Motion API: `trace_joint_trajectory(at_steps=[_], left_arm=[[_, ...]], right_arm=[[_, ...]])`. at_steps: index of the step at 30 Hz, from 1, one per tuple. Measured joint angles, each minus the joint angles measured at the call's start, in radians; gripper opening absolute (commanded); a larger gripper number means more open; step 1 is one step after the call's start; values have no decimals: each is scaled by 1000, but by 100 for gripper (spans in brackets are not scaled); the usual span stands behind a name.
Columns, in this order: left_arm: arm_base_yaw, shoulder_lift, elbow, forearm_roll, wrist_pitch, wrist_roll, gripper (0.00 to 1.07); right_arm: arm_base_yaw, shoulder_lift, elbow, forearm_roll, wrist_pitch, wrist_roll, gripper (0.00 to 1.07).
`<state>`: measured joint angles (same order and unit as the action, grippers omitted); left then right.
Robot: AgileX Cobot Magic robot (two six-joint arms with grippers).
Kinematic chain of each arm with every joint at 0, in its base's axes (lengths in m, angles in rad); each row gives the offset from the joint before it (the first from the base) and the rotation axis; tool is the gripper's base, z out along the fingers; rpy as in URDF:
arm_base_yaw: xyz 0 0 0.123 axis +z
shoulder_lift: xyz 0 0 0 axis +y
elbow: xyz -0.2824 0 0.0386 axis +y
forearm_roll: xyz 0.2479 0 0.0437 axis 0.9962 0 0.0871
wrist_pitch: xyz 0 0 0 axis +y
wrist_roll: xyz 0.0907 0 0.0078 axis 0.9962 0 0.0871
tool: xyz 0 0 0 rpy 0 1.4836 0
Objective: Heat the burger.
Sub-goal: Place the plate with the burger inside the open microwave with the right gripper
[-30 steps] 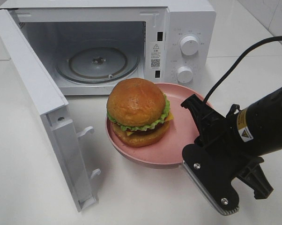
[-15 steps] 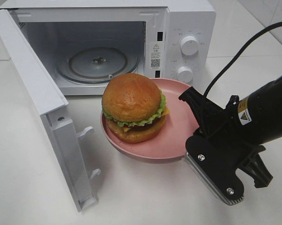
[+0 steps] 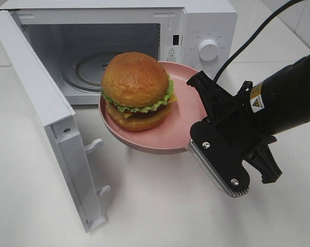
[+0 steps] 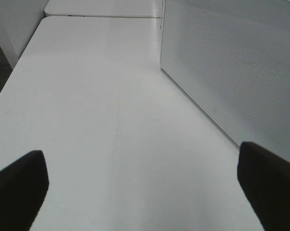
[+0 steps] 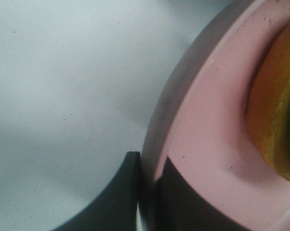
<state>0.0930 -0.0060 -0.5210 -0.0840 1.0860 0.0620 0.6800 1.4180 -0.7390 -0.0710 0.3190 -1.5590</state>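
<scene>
The burger [image 3: 136, 90], with glossy orange-brown buns, green lettuce, yellow cheese and a dark patty, sits upright on a round pink plate [image 3: 181, 123]. My right gripper [image 3: 195, 135] is shut on the plate's right rim and holds it above the table, just in front of the open microwave [image 3: 206, 20]. In the right wrist view the dark fingers [image 5: 121, 192] pinch the plate's rim [image 5: 207, 125], with the burger's edge [image 5: 275, 110] beside them. My left gripper [image 4: 145, 192] is open and empty over bare table, out of the exterior view.
The microwave door [image 3: 41, 113] stands swung open to the left. The glass turntable [image 3: 85, 69] lies inside the cavity. A knob [image 3: 208, 50] is on the control panel. The microwave door's outer face is beside my left gripper.
My right gripper has lifted the plate with the burger off the table and carried it back and left, toward the microwave opening.
</scene>
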Motion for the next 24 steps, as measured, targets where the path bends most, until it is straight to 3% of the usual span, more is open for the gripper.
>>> trace_joint_trajectory(at_steps=[24], left_arm=[[0,0,0,0,0,0,100]], right_arm=[[7,200,-196,27,17,17,0]])
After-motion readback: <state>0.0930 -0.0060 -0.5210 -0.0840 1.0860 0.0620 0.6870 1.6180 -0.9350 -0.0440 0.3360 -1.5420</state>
